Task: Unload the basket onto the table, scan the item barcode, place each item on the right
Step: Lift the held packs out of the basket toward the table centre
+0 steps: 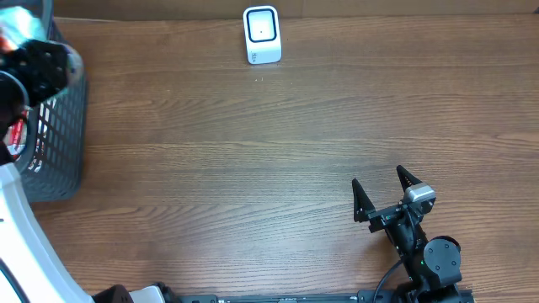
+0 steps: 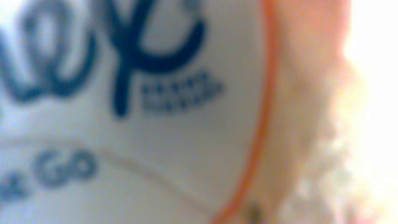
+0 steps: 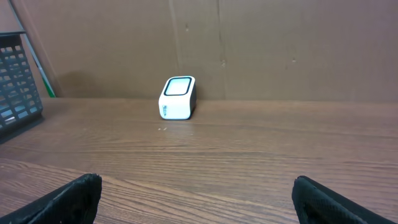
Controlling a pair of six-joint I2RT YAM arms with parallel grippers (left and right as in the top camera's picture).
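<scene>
Overhead, scanner: The scanner point(image 1: 262, 34) stands upright at the far edge of the table point(image 1: 253, 151), window facing up and forward. I judge it is set there so an item can be presented from either side.
Overhead, basket: The dark mesh basket point(image 1: 59, 126) sits well to the left of the scanner, at the table's left edge. It is the supply point.
Overhead, left gripper: My left gripper point(image 1: 42, 66) is high above the basket mouth, far left of the scanner. It is blurred, so I cannot tell how its jaws stand.
Overhead, basket contents: Mostly hidden by my arm. A scrap of red and white shows inside, and I cannot identify it.
Overhead, right gripper: My right gripper point(image 1: 376, 174) waits near the front edge, right of the scanner and well apart from it. Its jaws are spread wide and hold nothing.
Left wrist, item: A white pack with blue lettering point(image 2: 124, 112) and an orange edge fills the lens, out of focus. It is very close, evidently held in my left gripper. No barcode is visible.
Right wrist, outlook: The scanner faces me across bare wood, with the basket corner to its left. Both fingertips point(image 3: 78, 199) sit at the frame's lower corners, far apart.
Judgement: The pick is in hand and the scan has not begun.
</scene>
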